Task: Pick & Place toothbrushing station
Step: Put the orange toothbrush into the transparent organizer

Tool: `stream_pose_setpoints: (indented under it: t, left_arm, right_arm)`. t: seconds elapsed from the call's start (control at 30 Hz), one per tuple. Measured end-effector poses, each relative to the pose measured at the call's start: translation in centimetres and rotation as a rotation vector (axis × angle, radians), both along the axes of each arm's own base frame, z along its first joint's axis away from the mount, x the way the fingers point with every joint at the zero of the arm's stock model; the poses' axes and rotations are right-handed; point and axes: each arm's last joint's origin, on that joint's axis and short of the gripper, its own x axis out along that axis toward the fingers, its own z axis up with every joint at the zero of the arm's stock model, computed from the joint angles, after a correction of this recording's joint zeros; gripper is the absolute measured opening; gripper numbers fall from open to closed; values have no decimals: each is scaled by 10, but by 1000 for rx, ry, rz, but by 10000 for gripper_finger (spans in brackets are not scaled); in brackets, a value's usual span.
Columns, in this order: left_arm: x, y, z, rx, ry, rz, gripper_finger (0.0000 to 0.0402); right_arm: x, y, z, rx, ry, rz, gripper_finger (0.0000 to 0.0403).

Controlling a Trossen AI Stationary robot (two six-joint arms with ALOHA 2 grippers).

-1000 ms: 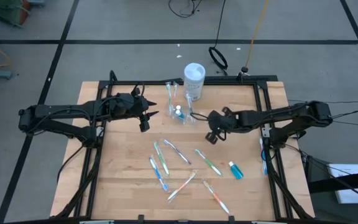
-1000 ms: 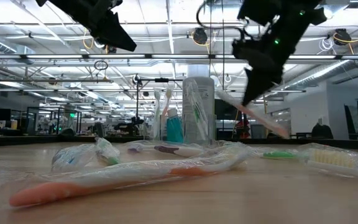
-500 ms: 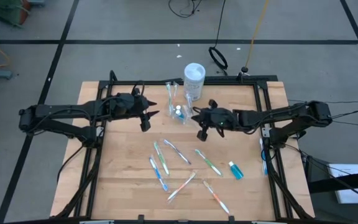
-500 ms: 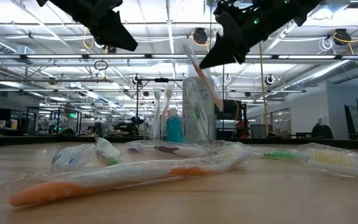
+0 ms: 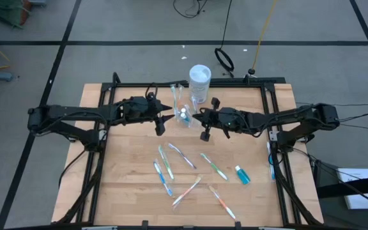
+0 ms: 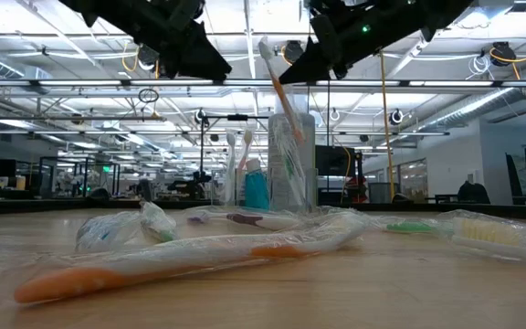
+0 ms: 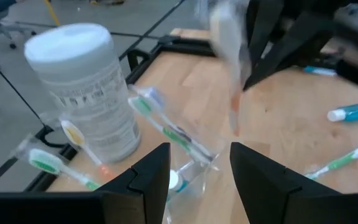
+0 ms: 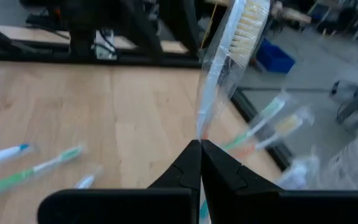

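— Can any lettering be read here?
— None. Print is seen on the label of the white-capped container (image 7: pixel 89 93), yet it is blurred, and no word or number can be made out.

A white-capped cylindrical container (image 5: pixel 199 82) stands at the upper middle of my wooden worktop (image 5: pixel 126 172). Wrapped toothbrushes (image 5: pixel 165 167) lie scattered lower centre, a small blue tube (image 5: pixel 241 174) to their right. A black cable loop (image 5: pixel 224 59) lies on the grey floor (image 5: pixel 107 25) above.
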Motion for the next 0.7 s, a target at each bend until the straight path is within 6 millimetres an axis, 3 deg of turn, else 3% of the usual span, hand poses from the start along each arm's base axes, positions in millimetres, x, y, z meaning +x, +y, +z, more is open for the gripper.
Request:
stream_pose_setpoints:
  t: [0.2,0.4,0.7]
  left_arm:
    - [3,1,-1,7,-13,1,172]
    - [-4,-1,7,10,-32,1,172]
    - [-6,-1,6,12,-12,0,172]
  right_arm:
    - [12,-19,-14,-71,-2,-96,0]
    - [24,-34,-43,-46,61,-164,0]
    - [24,-28,-69,-29,208,-277,0]
